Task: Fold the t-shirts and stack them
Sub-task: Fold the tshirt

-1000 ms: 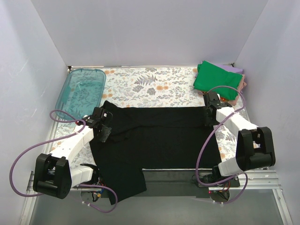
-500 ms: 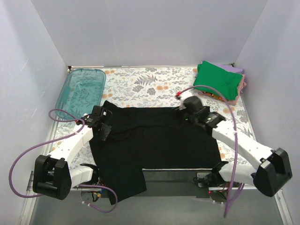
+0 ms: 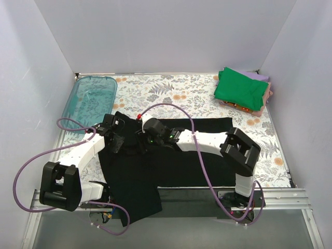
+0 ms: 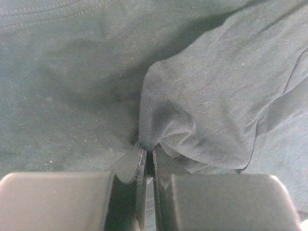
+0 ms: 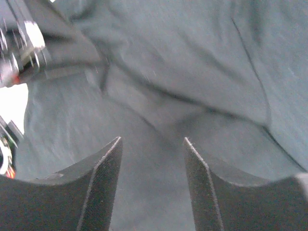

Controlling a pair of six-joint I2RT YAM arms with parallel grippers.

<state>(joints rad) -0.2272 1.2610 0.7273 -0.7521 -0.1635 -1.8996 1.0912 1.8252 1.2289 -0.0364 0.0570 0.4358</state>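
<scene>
The large black t-shirt (image 3: 192,155) lies spread on the flowered table, one sleeve hanging over the near edge. My left gripper (image 3: 117,141) is shut on a fold of its left shoulder cloth, which bunches at the closed fingertips in the left wrist view (image 4: 147,151). My right gripper (image 3: 141,141) is open and empty, reaching far left over the shirt close beside the left gripper; its fingers (image 5: 103,168) hover just above black cloth (image 5: 192,72). The bright green t-shirt (image 3: 239,89) tops a pile at the back right, with lilac (image 3: 257,76) and pink (image 3: 268,96) cloth under it.
A translucent teal plastic tray (image 3: 89,101) stands at the back left. Purple cables loop from both arms, one (image 3: 171,107) arching over the shirt. Grey walls close in the table on three sides. A metal rail (image 3: 280,194) runs along the near edge.
My right arm has swung from the shirt's right end across to the left, ending beside the left gripper. The shirt's upper left has bunched up. The left gripper has stayed put.
</scene>
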